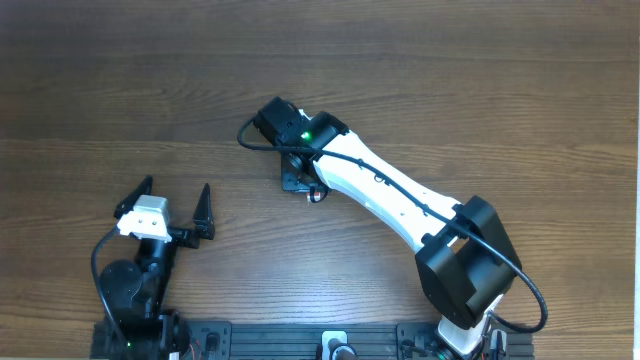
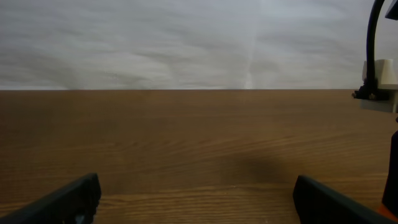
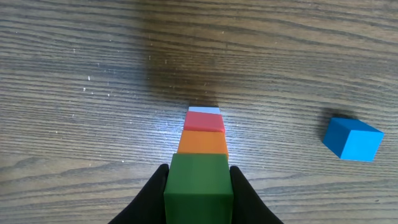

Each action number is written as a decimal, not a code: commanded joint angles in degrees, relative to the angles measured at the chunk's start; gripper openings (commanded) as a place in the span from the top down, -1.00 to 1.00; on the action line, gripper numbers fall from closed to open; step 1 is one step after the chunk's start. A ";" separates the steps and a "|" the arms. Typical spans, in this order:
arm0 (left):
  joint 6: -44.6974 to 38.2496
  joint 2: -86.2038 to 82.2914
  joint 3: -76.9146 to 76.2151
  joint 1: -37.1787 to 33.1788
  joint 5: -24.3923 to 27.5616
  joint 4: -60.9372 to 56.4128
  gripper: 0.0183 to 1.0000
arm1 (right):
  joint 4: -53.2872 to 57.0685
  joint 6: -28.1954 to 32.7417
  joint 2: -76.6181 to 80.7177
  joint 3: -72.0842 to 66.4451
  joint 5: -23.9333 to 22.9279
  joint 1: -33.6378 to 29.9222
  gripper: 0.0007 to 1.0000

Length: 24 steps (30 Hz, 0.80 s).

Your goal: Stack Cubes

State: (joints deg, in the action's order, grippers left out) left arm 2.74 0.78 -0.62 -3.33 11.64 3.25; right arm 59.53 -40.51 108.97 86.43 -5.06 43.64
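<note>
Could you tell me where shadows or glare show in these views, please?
Right wrist view: a dark shadow on the table beyond the stack under the green cube, a bright sheen at its foot. Left wrist view: a faint shadow ahead of the left gripper. Top view: even light, no strong glare.

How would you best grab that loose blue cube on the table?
Probably from straight above, pinching two opposite side faces of the blue cube. It sits flat and alone on the table, turned at an angle, so the grip should turn to match.
</note>
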 commanded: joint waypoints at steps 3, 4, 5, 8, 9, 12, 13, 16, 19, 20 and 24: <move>-0.83 -0.44 0.28 0.22 0.52 0.07 -1.00 | -0.70 -0.09 0.87 -0.31 -0.57 -0.50 0.58; -0.83 -0.44 0.28 0.22 0.50 0.07 -1.00 | -0.76 -0.09 0.87 -0.42 -0.57 -0.52 0.58; -0.83 -0.44 0.28 0.22 0.52 0.07 -1.00 | -0.92 -0.09 0.87 -0.70 -0.57 -0.59 0.57; -0.83 -0.44 0.28 0.22 0.50 0.07 -0.99 | -0.98 -0.09 0.87 -0.81 -0.57 -0.66 0.57; -0.83 -0.44 0.28 0.22 0.50 0.07 -1.00 | -1.05 -0.09 0.87 -0.81 -0.57 -0.66 0.57; -0.83 -0.44 0.28 0.22 0.50 0.07 -1.00 | -1.03 -0.09 0.87 -0.83 -0.55 -0.76 0.56; -0.83 -0.44 0.28 0.22 0.52 0.04 -1.00 | -1.03 -0.09 0.87 -0.83 -0.55 -0.79 0.56; -0.83 -0.44 0.28 0.22 0.52 0.07 -1.00 | -1.03 -0.09 0.87 -0.85 -0.55 -0.81 0.55; -0.83 -0.44 0.28 0.22 0.50 0.07 -1.00 | -1.03 -0.09 0.87 -0.85 -0.55 -0.81 0.53; -0.83 -0.44 0.28 0.22 0.52 0.07 -1.00 | -1.05 -0.09 0.87 -0.90 -0.55 -0.81 0.51; -0.83 -0.44 0.28 0.22 0.52 0.07 -1.00 | -1.03 -0.09 0.87 -1.09 -0.55 -0.81 0.43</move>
State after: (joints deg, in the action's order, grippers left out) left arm 2.74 0.78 -0.62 -3.33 11.62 3.25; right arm 58.61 -40.47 108.97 86.02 -5.06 43.53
